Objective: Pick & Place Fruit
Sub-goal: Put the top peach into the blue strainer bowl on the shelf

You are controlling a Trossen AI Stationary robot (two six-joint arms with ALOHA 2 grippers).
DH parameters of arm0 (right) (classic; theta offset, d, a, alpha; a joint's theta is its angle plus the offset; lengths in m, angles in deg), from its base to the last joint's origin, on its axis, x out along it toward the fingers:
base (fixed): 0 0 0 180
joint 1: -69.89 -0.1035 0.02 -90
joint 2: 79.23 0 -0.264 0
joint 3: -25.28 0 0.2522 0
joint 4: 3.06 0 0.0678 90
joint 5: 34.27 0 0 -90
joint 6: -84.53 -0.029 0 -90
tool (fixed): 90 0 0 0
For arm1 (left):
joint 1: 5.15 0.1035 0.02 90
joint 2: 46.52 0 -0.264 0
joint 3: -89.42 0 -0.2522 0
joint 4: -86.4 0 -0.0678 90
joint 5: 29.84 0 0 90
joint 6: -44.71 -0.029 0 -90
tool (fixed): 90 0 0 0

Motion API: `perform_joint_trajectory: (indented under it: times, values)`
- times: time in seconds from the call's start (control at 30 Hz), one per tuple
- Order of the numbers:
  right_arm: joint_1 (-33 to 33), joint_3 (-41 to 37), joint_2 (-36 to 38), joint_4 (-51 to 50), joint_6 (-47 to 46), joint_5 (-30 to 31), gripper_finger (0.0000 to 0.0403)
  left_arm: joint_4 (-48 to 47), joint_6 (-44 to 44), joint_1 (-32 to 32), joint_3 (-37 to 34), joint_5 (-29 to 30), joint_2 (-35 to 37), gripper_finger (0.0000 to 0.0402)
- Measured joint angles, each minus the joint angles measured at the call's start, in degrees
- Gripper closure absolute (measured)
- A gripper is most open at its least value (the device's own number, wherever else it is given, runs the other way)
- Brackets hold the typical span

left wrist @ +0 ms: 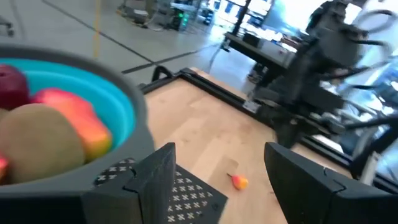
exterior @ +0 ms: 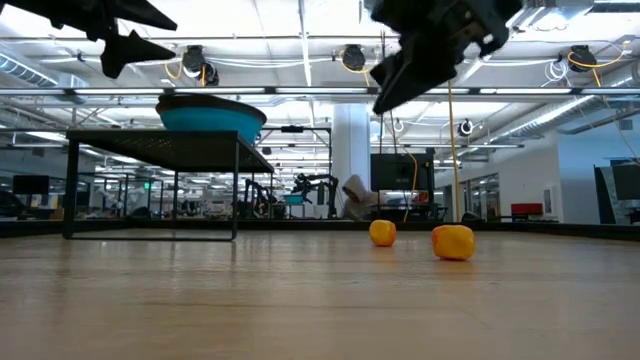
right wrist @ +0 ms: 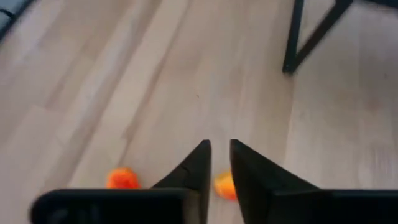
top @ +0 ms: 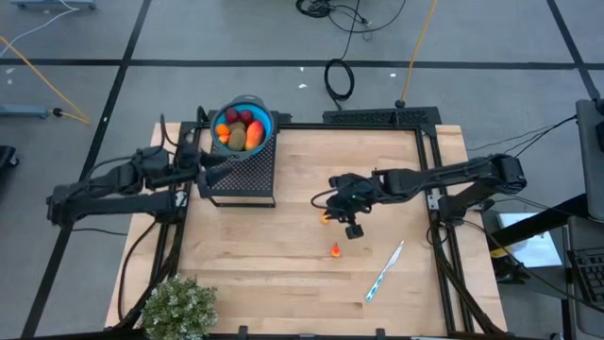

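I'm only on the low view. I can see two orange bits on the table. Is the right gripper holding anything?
Observer: No. The right wrist view shows the right gripper empty, with its fingers slightly parted.
Operator: What's in the blue bowl?
Observer: From above, the blue bowl holds dark red balls, a brown-green oval and a red-orange piece.
Operator: And the left gripper?
Observer: The left gripper is open and empty beside that bowl.
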Motion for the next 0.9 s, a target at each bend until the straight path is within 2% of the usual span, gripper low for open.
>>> perform_joint_trajectory:
  times: [0.23, 0.53, 0.73, 0.9]
  values:
    - [3.22, -0.04, -2.9, 0.56, 0.27, 0.03, 0.0264, -1.17, -2.51, -3.44, 0.0, 0.23, 1.66, 0.0156]
    - [3.09, -0.03, -8.92, 1.77, 3.23, -0.19, 0.018, -6.22, -2.73, -3.74, 0.0, 0.23, 2.9, 0.0156]
    - [3.09, -0.04, -13.68, 2.43, 4.65, -0.16, 0.015, -8.34, -2.67, -3.74, 0.0, 0.17, 2.9, 0.0156]
    - [3.09, -0.04, -16.12, 2.35, 6.26, -0.2, 0.0148, -9.21, -2.68, -3.74, 0.0, 0.15, 2.9, 0.0156]
